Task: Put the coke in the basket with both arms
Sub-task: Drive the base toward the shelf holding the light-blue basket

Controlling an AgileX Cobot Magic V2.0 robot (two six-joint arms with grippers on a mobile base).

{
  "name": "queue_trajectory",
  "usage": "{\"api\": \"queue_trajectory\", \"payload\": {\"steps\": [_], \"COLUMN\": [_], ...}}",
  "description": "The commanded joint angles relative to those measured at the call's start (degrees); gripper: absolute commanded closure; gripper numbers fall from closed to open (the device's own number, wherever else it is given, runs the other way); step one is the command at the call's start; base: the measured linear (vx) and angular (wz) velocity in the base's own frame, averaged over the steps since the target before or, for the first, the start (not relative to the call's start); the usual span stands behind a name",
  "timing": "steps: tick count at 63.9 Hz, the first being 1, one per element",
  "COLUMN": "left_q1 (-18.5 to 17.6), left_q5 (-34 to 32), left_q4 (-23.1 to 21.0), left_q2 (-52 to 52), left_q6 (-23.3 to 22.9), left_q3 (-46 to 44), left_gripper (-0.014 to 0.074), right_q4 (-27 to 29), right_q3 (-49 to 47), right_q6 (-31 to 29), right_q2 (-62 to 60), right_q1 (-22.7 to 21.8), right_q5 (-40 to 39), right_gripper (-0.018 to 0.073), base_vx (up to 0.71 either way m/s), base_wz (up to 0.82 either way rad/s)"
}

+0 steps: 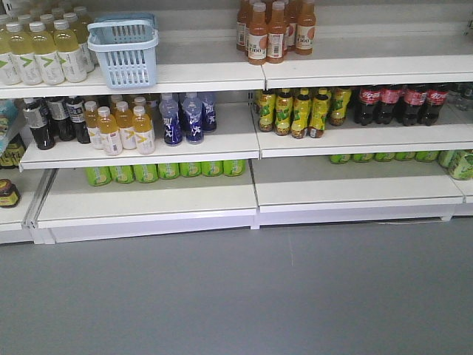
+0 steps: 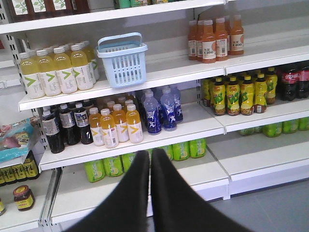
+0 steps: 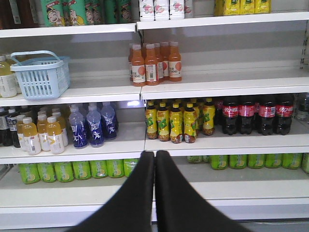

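The light blue basket (image 1: 126, 66) stands on the upper shelf at the left, beside pale yellow bottles; it also shows in the left wrist view as the basket (image 2: 123, 67) and in the right wrist view as the basket (image 3: 38, 82). It looks empty from here. The coke is at the right of the middle shelf. My left gripper (image 2: 149, 153) is shut with nothing in it, well back from the shelves and pointing at the lower left bay. Held back in the same way, my right gripper (image 3: 154, 153) is shut and empty, facing the seam between the two bays. Neither arm appears in the front view.
Dark cola bottles with red labels (image 1: 399, 103) stand at the right of the middle shelf, beside yellow-green bottles (image 1: 299, 111). Orange bottles (image 1: 273, 29) stand on the upper right shelf. Blue bottles (image 1: 185, 118) and orange-yellow bottles (image 1: 122, 129) fill the middle left. Green cans (image 1: 166, 170) line the lowest shelf.
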Motion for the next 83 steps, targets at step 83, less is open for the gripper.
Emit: {"api": "queue_trajectory", "payload": {"steps": [83], "left_q1": [-0.2], "left_q5": [-3.8], "left_q4": [-0.1], "left_q2": [-1.1], "left_q6": [-0.3], "left_q3": [-1.9], "left_gripper": [0.0602], "right_q4": [-0.2], "right_q3": [0.5], "right_q6": [-0.6], "right_q2": [0.6], "right_q1": [0.0], "right_q5": [-4.0], "right_gripper": [0.0569], "base_vx": [0.1], "base_wz": [0.03]}}
